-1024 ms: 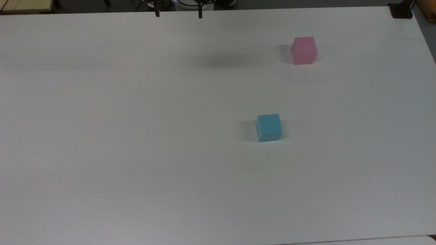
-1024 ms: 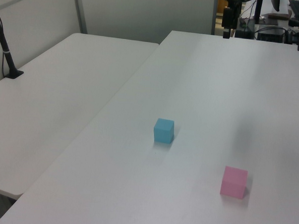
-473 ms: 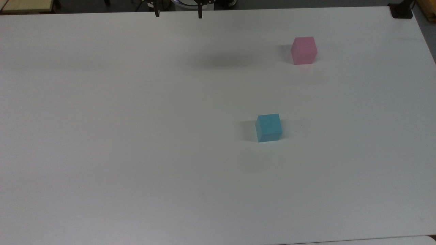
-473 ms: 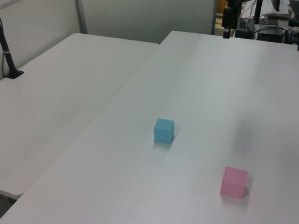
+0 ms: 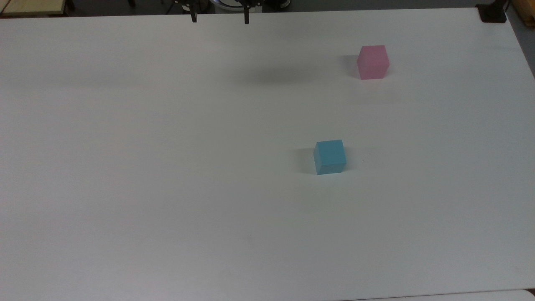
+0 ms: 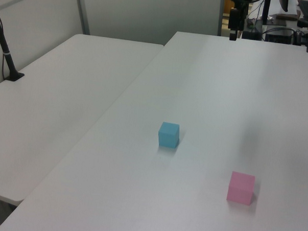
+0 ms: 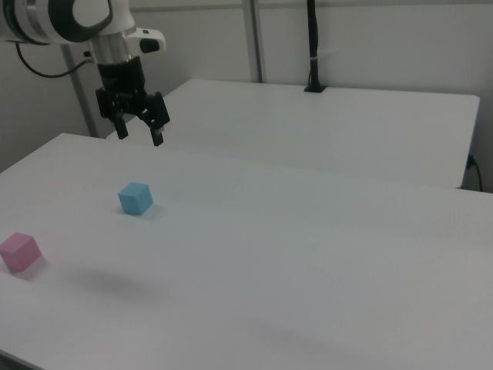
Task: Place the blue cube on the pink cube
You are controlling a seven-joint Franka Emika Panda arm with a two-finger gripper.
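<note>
The blue cube (image 5: 329, 156) sits on the white table (image 5: 167, 167) a little right of the middle in the top view. The pink cube (image 5: 373, 62) stands apart from it, nearer the top view's upper right. My gripper (image 5: 220, 19) hangs open and empty high above the table's far edge, well away from both cubes. In the right view the gripper (image 7: 140, 136) hovers above and behind the blue cube (image 7: 135, 198), with the pink cube (image 7: 19, 251) at the right view's lower left. The left view has the blue cube (image 6: 169, 135) mid-table and the pink cube (image 6: 241, 187) nearer.
A second white table (image 6: 58, 91) adjoins this one. A black post (image 7: 312, 46) is clamped at its far edge. A black clamp (image 5: 493, 12) sits at the top view's upper right corner. Desk equipment (image 6: 301, 19) stands behind the table's far end.
The gripper's fingertips have edged very slightly lower in the top view. Both cubes stay where they were.
</note>
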